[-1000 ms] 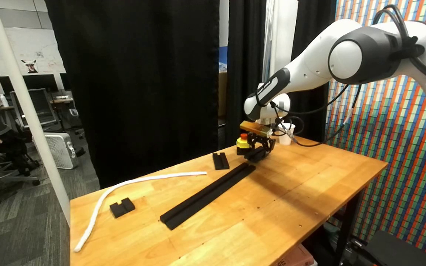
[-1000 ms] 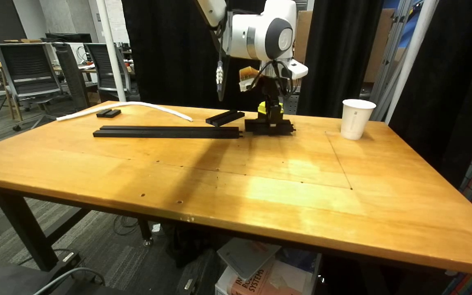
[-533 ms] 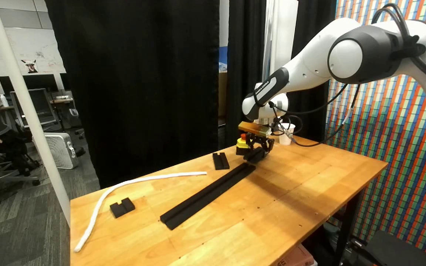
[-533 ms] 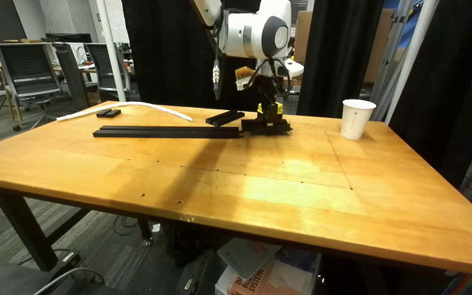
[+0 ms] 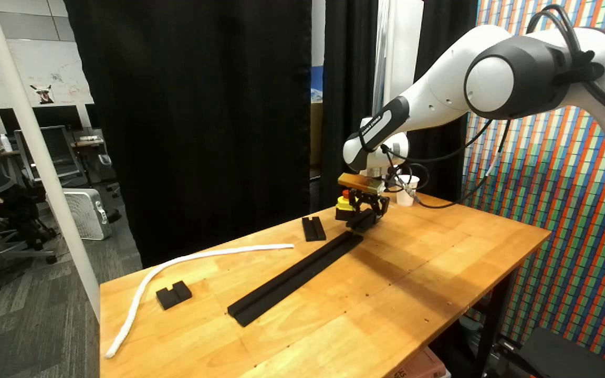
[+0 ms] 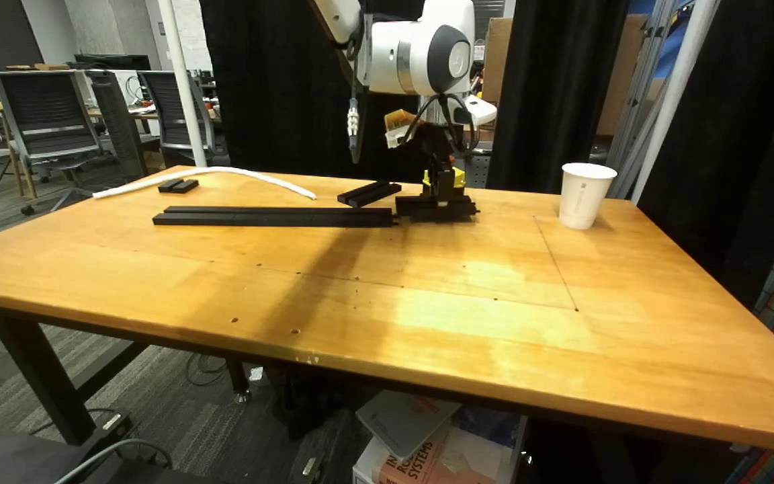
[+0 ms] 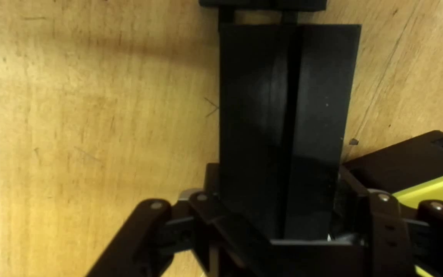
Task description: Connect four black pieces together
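Note:
My gripper (image 7: pixel 277 188) is shut on a black piece (image 7: pixel 256 96), one finger on each long side. In both exterior views this piece (image 6: pixel 414 207) lies roughly in line with a long black strip (image 5: pixel 297 278), just off its end. The other black pieces appear joined in that strip; I cannot make out the seams. The wrist view has the strip's end (image 7: pixel 263 4) at the top, with two short prongs reaching to the held piece's near edge. A narrow gap of bare wood shows between them. Whether the prongs touch the piece, I cannot tell.
Close beside the gripper stands a yellow and black button box (image 5: pixel 342 206) with a red top. Two smaller black blocks, one (image 5: pixel 313 229) near the strip and one (image 5: pixel 174 295) farther off, lie on the table. A white cable (image 6: pixel 226 169) curves there, and a paper cup (image 6: pixel 582 195) stands nearby.
Gripper and held piece have shifted slightly toward the strip's end, mostly in the earlier half second; since then they have hardly moved. The strip has stayed put.

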{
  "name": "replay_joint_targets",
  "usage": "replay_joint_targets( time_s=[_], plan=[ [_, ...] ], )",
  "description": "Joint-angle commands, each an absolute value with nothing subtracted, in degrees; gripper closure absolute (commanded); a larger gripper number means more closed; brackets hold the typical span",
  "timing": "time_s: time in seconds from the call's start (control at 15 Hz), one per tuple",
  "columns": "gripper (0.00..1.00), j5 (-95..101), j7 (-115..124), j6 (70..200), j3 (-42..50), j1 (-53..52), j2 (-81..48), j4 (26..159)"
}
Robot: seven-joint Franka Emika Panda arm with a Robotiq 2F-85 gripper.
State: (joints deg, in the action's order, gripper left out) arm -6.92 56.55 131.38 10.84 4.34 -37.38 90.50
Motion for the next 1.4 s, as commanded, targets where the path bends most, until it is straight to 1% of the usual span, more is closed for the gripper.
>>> replay_joint_targets(
  time_s=[0.0,0.53,1.07,1.33],
  plan=[
    [0.55,-4.54,60.15,130.8,12.99,2.39,-36.75,92.2],
    [0.55,-3.11,64.52,131.56,13.81,1.82,-36.18,95.57],
    [0.55,-4.26,62.54,132.25,12.79,3.23,-36.08,95.52],
    [0.55,-4.79,62.17,130.97,12.18,3.44,-36.82,93.28]
  ],
)
